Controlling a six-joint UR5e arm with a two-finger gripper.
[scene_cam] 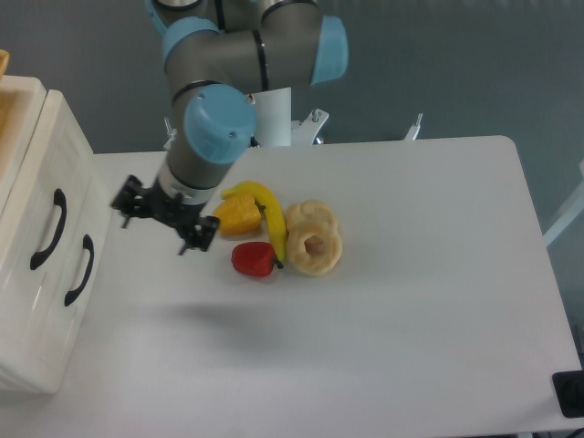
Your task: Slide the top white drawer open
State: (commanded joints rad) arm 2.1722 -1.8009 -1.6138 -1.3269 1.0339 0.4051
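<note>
At the far left stands the cream-white glossy cabinet with 2 drawers; the top white drawer (41, 205) is closed, its curved black handle (47, 230) facing the table. The matching lower drawer (66, 290) sits just beside it, so the likeliest mistake is hooking the wrong handle or glancing off the slick front. The black two-finger gripper (161, 214) hangs over the white table (411, 301), fingers spread apart, holding nothing, apart from the handle. Right of it lies a cluster of toy food (274, 239), close enough to be nudged.
</note>
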